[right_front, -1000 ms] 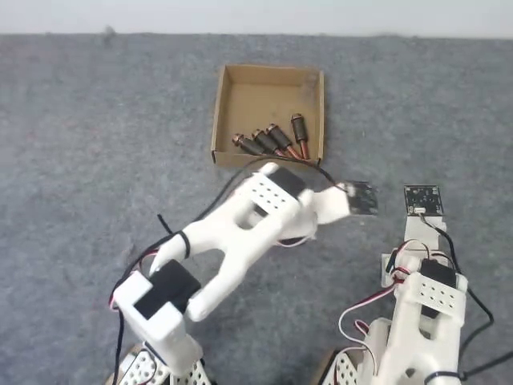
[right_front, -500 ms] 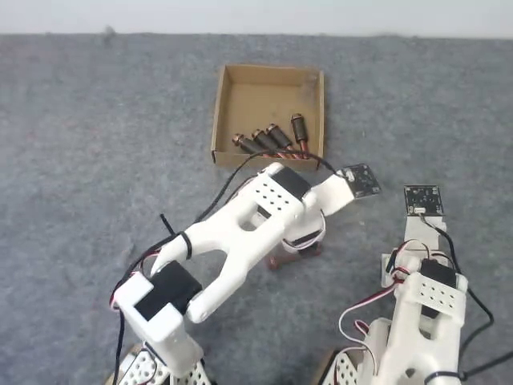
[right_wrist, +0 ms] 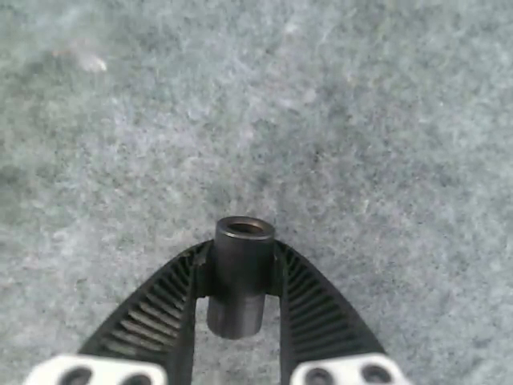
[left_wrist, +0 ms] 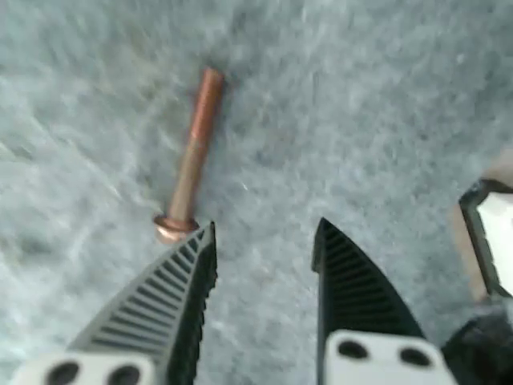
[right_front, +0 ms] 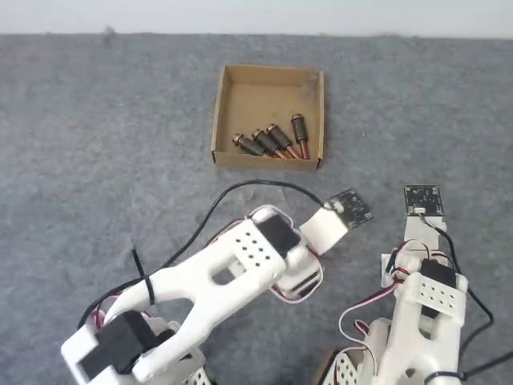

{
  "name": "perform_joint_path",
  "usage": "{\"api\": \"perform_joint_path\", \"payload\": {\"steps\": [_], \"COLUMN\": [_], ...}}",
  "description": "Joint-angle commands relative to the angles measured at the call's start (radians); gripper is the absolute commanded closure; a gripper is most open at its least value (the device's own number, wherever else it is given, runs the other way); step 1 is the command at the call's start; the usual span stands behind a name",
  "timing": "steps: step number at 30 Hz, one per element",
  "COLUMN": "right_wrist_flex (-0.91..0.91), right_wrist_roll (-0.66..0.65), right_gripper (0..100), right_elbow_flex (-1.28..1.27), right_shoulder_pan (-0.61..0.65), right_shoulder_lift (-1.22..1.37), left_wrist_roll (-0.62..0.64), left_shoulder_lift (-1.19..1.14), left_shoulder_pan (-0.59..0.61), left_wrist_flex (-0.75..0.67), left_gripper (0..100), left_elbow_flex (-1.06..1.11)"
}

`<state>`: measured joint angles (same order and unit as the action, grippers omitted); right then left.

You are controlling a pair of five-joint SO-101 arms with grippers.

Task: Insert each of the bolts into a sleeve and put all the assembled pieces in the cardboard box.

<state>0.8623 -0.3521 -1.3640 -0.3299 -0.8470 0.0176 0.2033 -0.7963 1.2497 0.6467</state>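
A copper bolt (left_wrist: 192,160) lies flat on the grey carpet, just past one fingertip of my left gripper (left_wrist: 263,241), which stands open over bare carpet and holds nothing. My right gripper (right_wrist: 240,277) is shut on a dark sleeve (right_wrist: 240,265), held upright with its open bore facing up, a little above the carpet. At the back of the table the cardboard box (right_front: 216,112) holds several assembled pieces (right_front: 272,140) in a row. The left arm (right_front: 240,265) stretches from the front left toward the middle. The right arm (right_front: 425,297) stands at the front right.
Grey carpet (right_front: 96,160) covers the whole table. A white and black piece of hardware (left_wrist: 490,241) shows at the edge of the left wrist view. Black and red cables (right_front: 232,196) loop around the left arm. Open carpet lies between the arms and the box.
The left arm has pulled back from the box toward the front edge. The bolt that showed beneath it half a second ago is now covered in the high view. The right arm kept still.
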Motion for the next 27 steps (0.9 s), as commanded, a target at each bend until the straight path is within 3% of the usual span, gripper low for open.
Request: {"api": "perform_joint_path", "payload": {"steps": [1,6,9,19,27], "right_wrist_flex": [-0.018,-0.018,-0.018,-0.018,-0.018], "right_wrist_roll": [-0.015,-0.015,-0.015,-0.015,-0.015], "right_gripper": [99.3,99.3,99.3,99.3,99.3], "right_elbow_flex": [0.002,0.002,0.000,0.000,0.002], "right_shoulder_pan": [0.015,0.015,0.015,0.015,0.015], "right_shoulder_lift": [-0.028,-0.028,-0.028,-0.028,-0.028], "left_wrist_roll": [0.101,0.265,0.327,0.354,0.348], "left_shoulder_lift": [0.037,0.005,0.000,-0.002,0.143], "left_shoulder_pan": [-0.005,0.023,0.068,0.109,0.104], "left_wrist_flex": [-0.106,-0.387,-0.482,-0.456,-0.252], "left_gripper": [86,99,99,99,99], "left_elbow_flex": [0.081,0.225,0.268,0.265,0.185]}}
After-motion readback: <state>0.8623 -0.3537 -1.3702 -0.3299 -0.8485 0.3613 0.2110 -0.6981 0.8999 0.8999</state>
